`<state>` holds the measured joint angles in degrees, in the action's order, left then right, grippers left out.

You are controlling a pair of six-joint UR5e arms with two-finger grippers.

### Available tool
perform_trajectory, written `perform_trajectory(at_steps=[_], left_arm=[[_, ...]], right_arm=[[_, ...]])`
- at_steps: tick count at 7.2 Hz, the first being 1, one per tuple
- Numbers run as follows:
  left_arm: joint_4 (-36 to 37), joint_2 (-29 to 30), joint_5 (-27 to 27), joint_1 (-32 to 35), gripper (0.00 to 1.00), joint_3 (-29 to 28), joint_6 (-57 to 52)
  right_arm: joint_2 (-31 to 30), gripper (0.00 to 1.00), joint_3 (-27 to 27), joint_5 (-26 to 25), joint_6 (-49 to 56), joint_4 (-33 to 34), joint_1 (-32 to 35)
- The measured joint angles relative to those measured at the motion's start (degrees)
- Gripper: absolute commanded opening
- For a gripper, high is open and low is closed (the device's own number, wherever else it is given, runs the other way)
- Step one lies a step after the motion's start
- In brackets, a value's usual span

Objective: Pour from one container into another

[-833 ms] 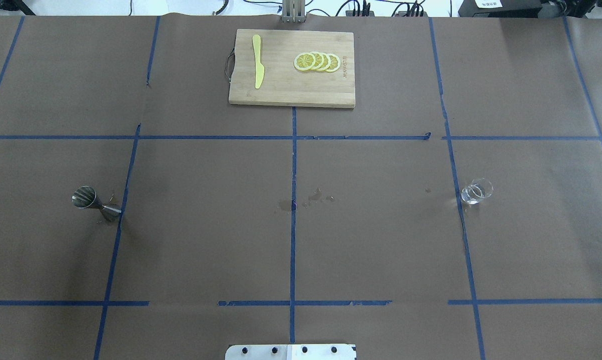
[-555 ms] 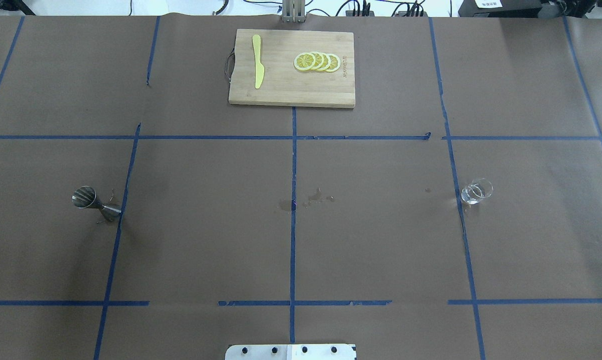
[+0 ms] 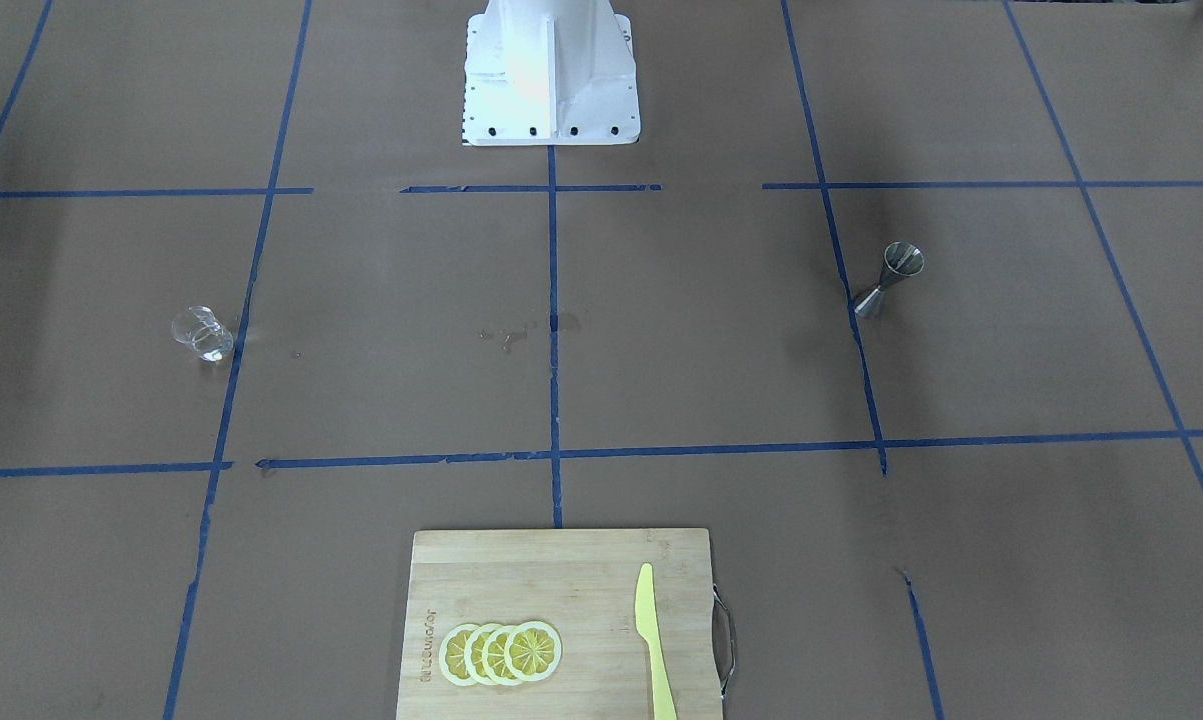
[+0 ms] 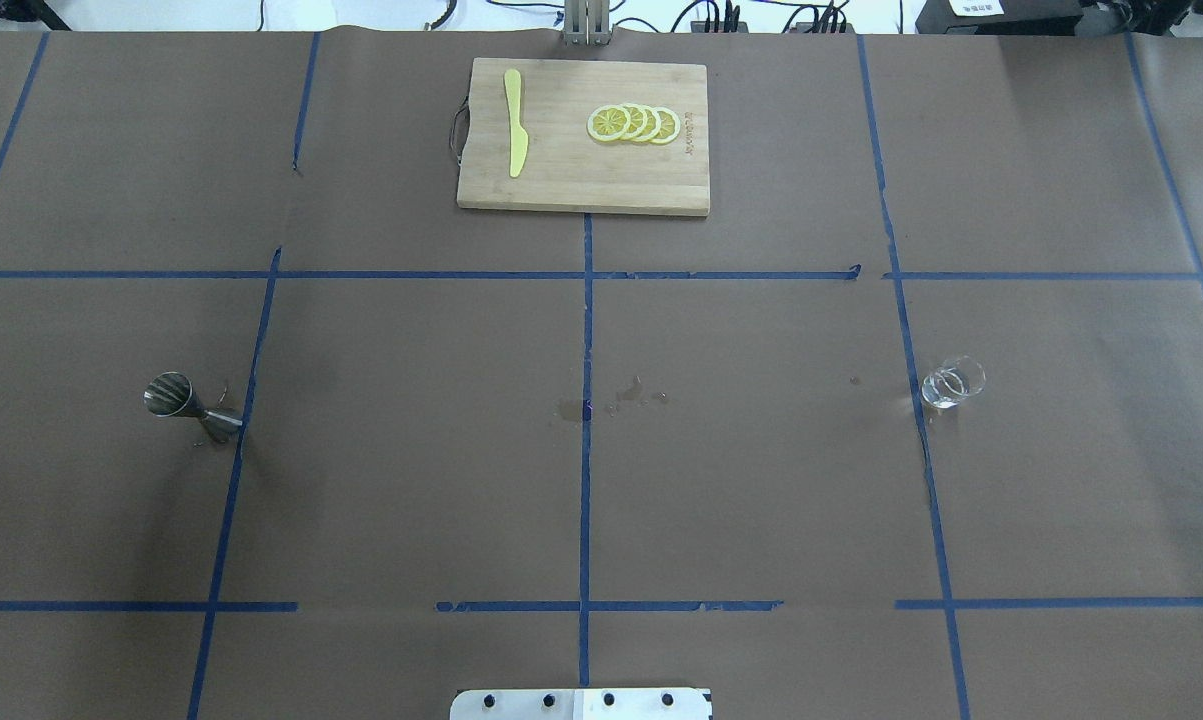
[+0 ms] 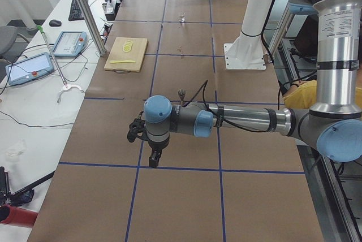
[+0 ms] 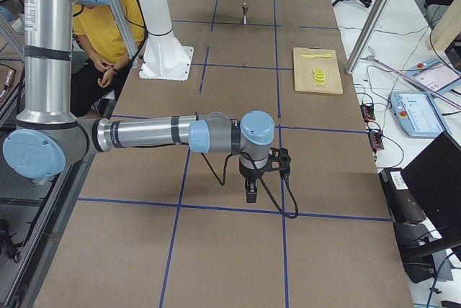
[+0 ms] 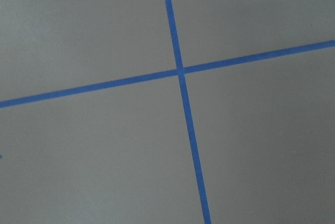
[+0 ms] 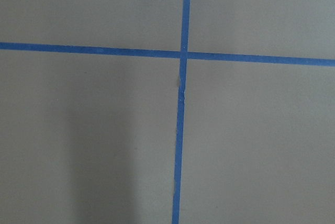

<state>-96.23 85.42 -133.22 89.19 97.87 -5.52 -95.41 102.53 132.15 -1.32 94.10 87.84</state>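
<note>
1. Glass cup (image 4: 952, 384): clear, upright on worktop (image 4: 761, 480), robot's right side. Judged light, slippery, fragile; grip across the round wall, clear of the lip.
2. Jigger (image 4: 191, 404): steel, upright, left side, well apart.

Left hand (image 5: 154, 160), right hand (image 6: 251, 193): finger spacing cannot be told.

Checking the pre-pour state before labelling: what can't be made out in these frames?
1. Left claw: seen only in the exterior left view, small and side-on; open or shut unclear.
2. Right claw: same, exterior right view only.
3. Glass cup: too small and see-through overhead; fill level unclear.
4. Jigger: inside too small to judge.
5. Wrist views: only blue tape on the table cover shows.
</note>
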Motion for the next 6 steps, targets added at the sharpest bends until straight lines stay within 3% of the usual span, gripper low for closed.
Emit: perform_trajectory(at_steps=[6], left_arm=[[-17.1, 0.2, -0.3, -0.2, 1.0, -4.7, 0.4]], right_arm=[[1.4, 1.0, 0.8, 0.0, -0.8, -4.0, -0.5]])
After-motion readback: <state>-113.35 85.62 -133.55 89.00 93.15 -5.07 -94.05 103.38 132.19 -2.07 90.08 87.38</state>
